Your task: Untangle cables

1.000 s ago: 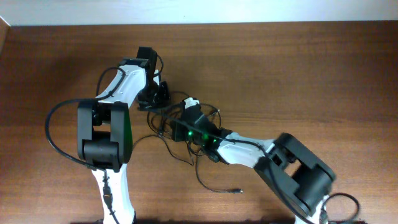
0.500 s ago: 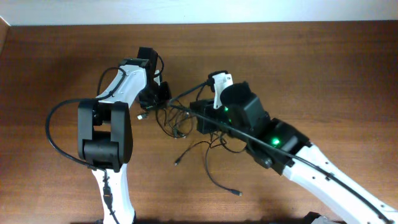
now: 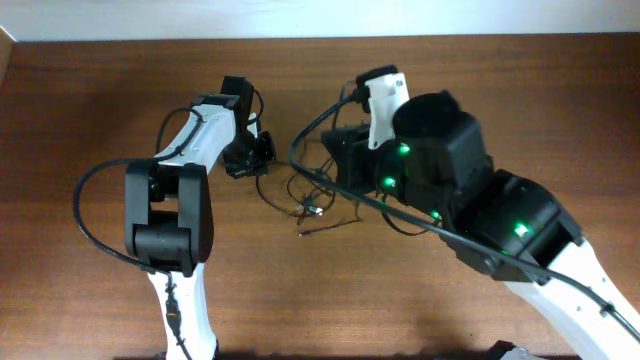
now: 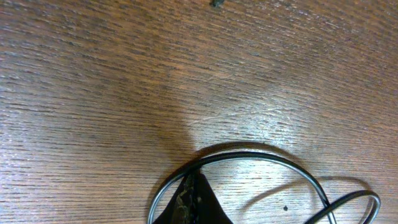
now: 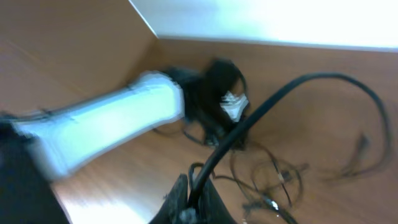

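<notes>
Bottom edge of the right wrist view: right gripper (image 5: 186, 208) is pinching one black cord of the cables (image 5: 273, 102), with its fingers pressing close on it. The view is blurring badly. The held cord is rising from the jaws toward the upper right of the frame, then curving down along the right edge. Beyond it, the rest of the cables are lying in loose loops on the wooden table (image 3: 560, 90). Farther still, the white left arm (image 5: 112, 118) is reaching in from the left.

Overhead: right arm (image 3: 450, 170) is standing high and filling the centre right. The loops are sitting at frame centre, just left of it. One loose cord end (image 3: 302, 232) is trailing toward the lower centre.

Left gripper (image 4: 193, 202) is sitting low at the upper left edge of the loops. In its wrist view a dark finger wedge is showing at the bottom edge, with a cord arcing around it. Those fingers are shut.
</notes>
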You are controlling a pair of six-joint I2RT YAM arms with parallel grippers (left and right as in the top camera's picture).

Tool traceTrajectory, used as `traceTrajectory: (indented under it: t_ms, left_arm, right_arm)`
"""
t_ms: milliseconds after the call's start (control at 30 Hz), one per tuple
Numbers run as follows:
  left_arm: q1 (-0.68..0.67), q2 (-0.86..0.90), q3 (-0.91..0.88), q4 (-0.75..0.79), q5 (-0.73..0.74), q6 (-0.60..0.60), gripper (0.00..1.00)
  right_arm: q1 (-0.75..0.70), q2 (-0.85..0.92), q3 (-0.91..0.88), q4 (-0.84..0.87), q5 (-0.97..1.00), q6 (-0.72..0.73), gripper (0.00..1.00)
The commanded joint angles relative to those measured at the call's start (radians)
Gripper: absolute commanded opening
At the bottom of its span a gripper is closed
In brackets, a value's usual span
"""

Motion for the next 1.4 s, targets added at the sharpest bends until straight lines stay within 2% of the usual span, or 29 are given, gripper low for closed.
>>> traceTrajectory:
  t_ms: [0,167,200,233,267,333,433,500,533,600,700,733,767,800,833,900,1000,1067,1100,1167,1267,1367]
  left_arm:
    - [-0.002,0.013,-0.010,-0.006,0.000,-0.003,0.02]
    - [-0.002,0.013,-0.010,-0.006,0.000,-0.003,0.03]
    - [-0.002,0.013,-0.010,-0.006,0.000,-0.003,0.03]
    - [-0.002,0.013,-0.010,-0.006,0.000,-0.003,0.04]
    - [-0.002,0.013,-0.010,-0.006,0.000,-0.003,0.04]
    - [-0.002,0.013,-0.010,-0.006,0.000,-0.003,0.05]
    - [-0.002,0.013,-0.010,-0.006,0.000,-0.003,0.05]
    - [-0.002,0.013,-0.010,-0.006,0.000,-0.003,0.05]
    - [-0.002,0.013,-0.010,-0.006,0.000,-0.003,0.05]
    - [-0.002,0.013,-0.010,-0.006,0.000,-0.003,0.06]
    - [-0.002,0.013,-0.010,-0.006,0.000,-0.003,0.05]
    - [-0.002,0.013,-0.010,-0.006,0.000,-0.003,0.05]
    - [-0.002,0.013,-0.010,-0.006,0.000,-0.003,0.05]
    - [-0.002,0.013,-0.010,-0.006,0.000,-0.003,0.05]
    - [-0.002,0.013,-0.010,-0.007,0.000,-0.003,0.05]
    - [-0.002,0.013,-0.010,-0.008,0.000,-0.003,0.05]
    - [-0.002,0.013,-0.010,-0.010,-0.001,-0.002,0.06]
    - [-0.002,0.013,-0.010,-0.010,-0.001,-0.002,0.13]
    - [-0.002,0.013,-0.009,-0.019,0.001,-0.002,0.00]
    - [-0.002,0.000,0.035,-0.080,0.003,0.055,0.00]
    - [-0.005,-0.064,0.147,-0.233,-0.108,0.065,0.00]
    - [-0.014,-0.143,0.175,-0.245,-0.109,0.067,0.19]
  right_arm:
    - [0.000,0.080,0.013,-0.099,0.039,-0.010,0.04]
    - [0.000,0.274,0.013,-0.210,0.006,-0.010,0.04]
    - [0.000,0.309,0.013,-0.209,-0.007,-0.010,0.11]
    - [0.000,0.325,0.013,-0.204,-0.006,-0.010,0.43]
    - [-0.005,0.327,0.013,-0.197,-0.006,-0.010,0.66]
    - [-0.023,0.319,0.016,-0.188,-0.007,-0.010,0.79]
    - [-0.079,0.317,0.016,-0.217,-0.030,-0.010,0.84]
    - [-0.119,0.317,0.016,-0.237,-0.092,-0.010,0.84]
    - [-0.134,0.317,0.016,-0.250,-0.105,-0.010,0.79]
    - [-0.144,0.317,0.016,-0.285,-0.105,-0.010,0.56]
    - [-0.144,0.317,0.014,-0.340,-0.085,-0.010,0.31]
    - [-0.144,0.317,0.014,-0.356,-0.065,-0.011,0.29]
    - [-0.144,0.317,0.014,-0.373,-0.020,-0.034,0.53]
    - [-0.144,0.317,0.014,-0.381,0.012,-0.065,0.61]
    - [-0.144,0.317,0.014,-0.391,0.050,-0.081,0.64]
    - [-0.146,0.317,0.014,-0.454,0.168,-0.071,0.69]
    - [-0.211,0.319,-0.016,-0.525,0.185,0.004,0.72]
    - [-0.271,0.319,-0.068,-0.520,0.184,0.067,0.72]
    - [-0.307,0.319,-0.109,-0.507,0.182,0.092,0.72]
    - [-0.362,0.320,-0.171,-0.472,0.158,0.092,0.73]
    - [-0.440,0.320,-0.247,-0.420,0.100,0.093,0.74]
    - [-0.452,0.320,-0.257,-0.374,0.060,0.093,0.91]
